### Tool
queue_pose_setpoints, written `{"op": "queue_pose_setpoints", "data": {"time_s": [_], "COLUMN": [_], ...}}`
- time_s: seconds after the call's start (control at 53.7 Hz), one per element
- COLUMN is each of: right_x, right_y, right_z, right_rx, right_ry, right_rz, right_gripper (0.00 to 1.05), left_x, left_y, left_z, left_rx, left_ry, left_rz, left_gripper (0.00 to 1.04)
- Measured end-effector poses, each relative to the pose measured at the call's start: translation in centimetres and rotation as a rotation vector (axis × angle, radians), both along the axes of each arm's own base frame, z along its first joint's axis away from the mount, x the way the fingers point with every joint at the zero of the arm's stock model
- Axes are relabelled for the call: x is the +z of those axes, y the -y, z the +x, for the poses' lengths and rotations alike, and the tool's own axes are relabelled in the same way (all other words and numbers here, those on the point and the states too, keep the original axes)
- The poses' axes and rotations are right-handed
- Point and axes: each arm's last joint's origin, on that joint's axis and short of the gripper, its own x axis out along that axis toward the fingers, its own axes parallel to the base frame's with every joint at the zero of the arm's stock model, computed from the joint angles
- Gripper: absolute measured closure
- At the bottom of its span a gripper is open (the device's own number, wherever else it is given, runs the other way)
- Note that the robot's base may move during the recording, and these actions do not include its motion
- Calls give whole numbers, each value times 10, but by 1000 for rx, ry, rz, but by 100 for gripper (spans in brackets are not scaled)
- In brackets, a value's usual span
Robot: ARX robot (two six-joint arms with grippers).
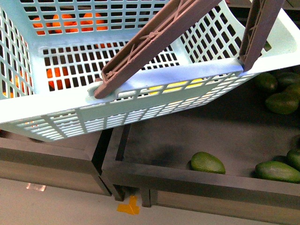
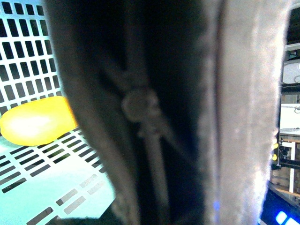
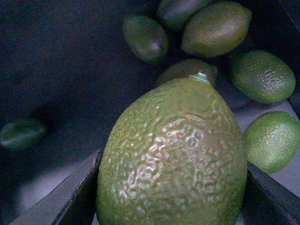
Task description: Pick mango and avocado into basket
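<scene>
Oranges glow through the slots of the tilted basket. The mango lies on its slotted floor, beside a blurred handle that fills the left wrist view. The left gripper's fingers are unseen, so its grip cannot be told. The right gripper clamps the avocado above loose avocados in a dark tray.

Dark grey tray, loose avocados lying on its bottom, second grey tray just beside it, pale floor beneath.
</scene>
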Motion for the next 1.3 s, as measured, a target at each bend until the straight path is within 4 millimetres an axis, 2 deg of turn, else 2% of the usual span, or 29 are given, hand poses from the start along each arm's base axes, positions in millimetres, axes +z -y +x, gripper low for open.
{"op": "queue_pose_setpoints", "data": {"time_s": [0.149,0.242,0.354,0.466,0.485,0.857,0.988,1.174,1.211,1.305], "right_x": [70,117,146,161,165,188,185,175,174,173], "right_y": [-9,-26,-48,-69,-78,-164,-185,-203,-206,-210], "right_z": [-42,-60,-72,-79,-81,-71,-66,-64,-64,-65], "right_rx": [69,128,184,241,262,445,484,508,513,499], "right_ry": [151,274,352,402,415,470,457,425,419,415], "right_rz": [1,0,23,46,56,110,122,119,117,117], "right_gripper": [34,34,34,34,34,34,34,34,30,11], "left_x": [0,0,0,0,0,0,0,0,0,0], "left_y": [0,0,0,0,0,0,0,0,0,-1], "left_z": [0,0,0,0,0,0,0,0,0,1], "left_rx": [0,-1,-1,-1,-1,0,0,0,0,8], "left_ry": [0,0,0,0,0,1,0,0,0,2], "left_rz": [0,0,0,0,0,1,0,0,1,3], "left_gripper": [91,91,91,91,91,91,91,91,91,91]}}
